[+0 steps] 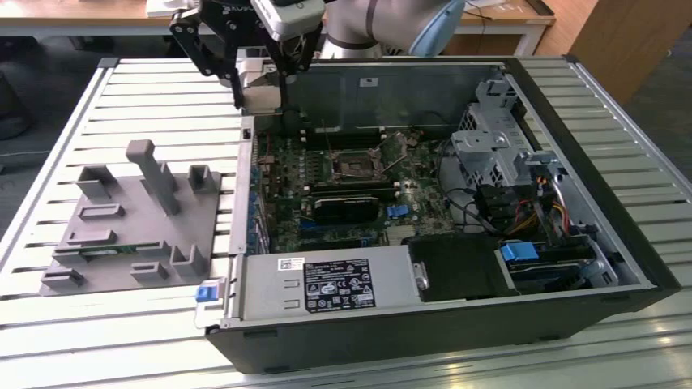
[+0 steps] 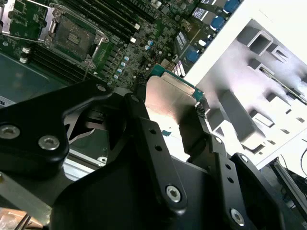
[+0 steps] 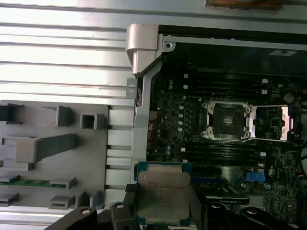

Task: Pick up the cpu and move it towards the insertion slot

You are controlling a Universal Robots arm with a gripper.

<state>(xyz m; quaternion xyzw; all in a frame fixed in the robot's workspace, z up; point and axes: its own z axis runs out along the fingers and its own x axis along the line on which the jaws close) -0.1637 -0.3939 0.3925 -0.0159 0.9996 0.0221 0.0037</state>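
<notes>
My gripper (image 1: 259,101) hangs high over the left wall of the open computer case (image 1: 605,243), shut on the cpu (image 1: 259,87). In both wrist views the cpu (image 3: 163,194) is a flat square chip with a silvery top and green rim, clamped between the two black fingers (image 3: 128,194). The second wrist view has the cpu (image 2: 170,103) upright between the fingers (image 2: 144,120). The insertion slot (image 1: 352,164), an open square socket with its metal frame lifted, lies on the motherboard (image 3: 229,120), apart from the gripper, toward the exterior view's right.
A grey plastic fixture (image 1: 130,219) with upright posts sits on the slatted table at the exterior view's left, holding a thin green memory strip (image 3: 24,182). Inside the case are memory slots (image 3: 225,86), a drive cage (image 1: 497,146), cables and a labelled power supply (image 1: 324,284).
</notes>
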